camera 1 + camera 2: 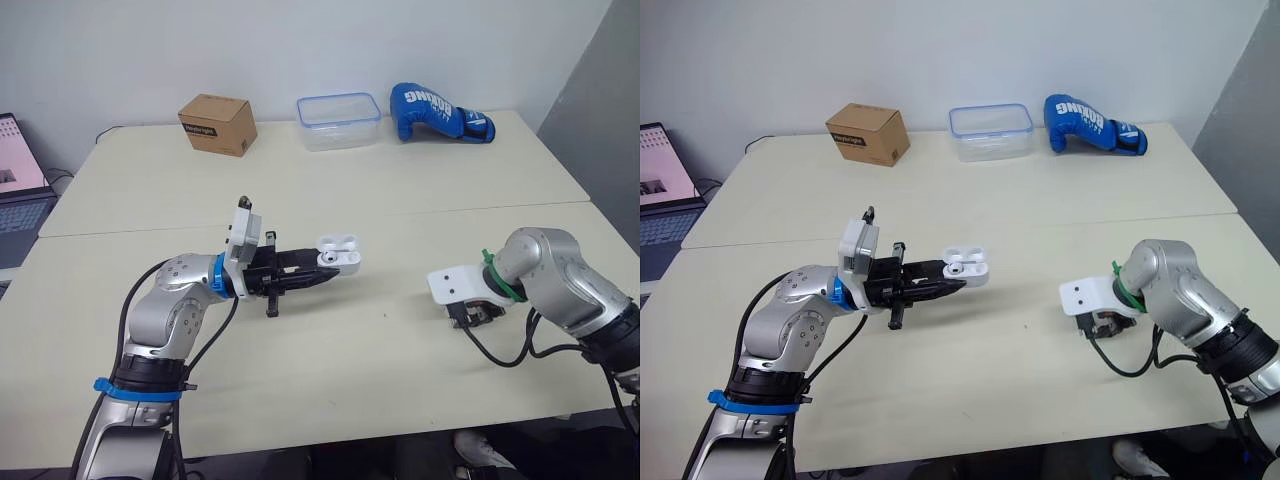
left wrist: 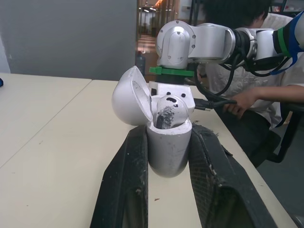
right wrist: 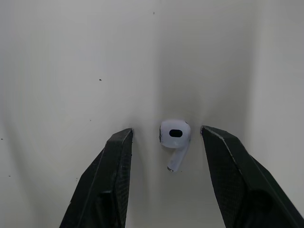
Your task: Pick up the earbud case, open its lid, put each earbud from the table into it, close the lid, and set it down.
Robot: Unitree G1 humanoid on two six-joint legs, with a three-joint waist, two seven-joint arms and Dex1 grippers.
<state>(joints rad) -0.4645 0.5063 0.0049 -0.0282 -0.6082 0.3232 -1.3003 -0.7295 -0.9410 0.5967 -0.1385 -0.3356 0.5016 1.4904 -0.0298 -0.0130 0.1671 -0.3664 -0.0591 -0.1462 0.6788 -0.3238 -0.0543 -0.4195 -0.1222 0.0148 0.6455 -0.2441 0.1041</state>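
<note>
Left gripper [image 1: 318, 272] is out over the middle of the surface [image 1: 350, 390], pointing toward the robot's right. Its jaws are narrow, clamped on the lower body of the white case [image 1: 342, 258], one on each side. The case is held above the surface, not resting on it. Lid [image 2: 127, 97] is open, tipped back on its hinge. Seated earbud [image 2: 168, 111] sits in the case with its rounded head sticking out of the top.

Right gripper [image 3: 166, 131] is on the robot's right side, pointing down at the surface, well apart from the case. Its jaws are part open. Loose earbud [image 3: 175, 137] lies flat on the surface between them, nearer the right one and touching neither. Cannot tell if the tips touch the surface.

Along the far edge stand a cardboard box [image 1: 217, 123], a clear container [image 1: 338, 120] with a blue rim, and a blue boxing glove [image 1: 440, 112]. A laptop [image 1: 20, 190] is at the far left. A seated person [image 2: 256, 95] shows behind the right arm in the left wrist view.
</note>
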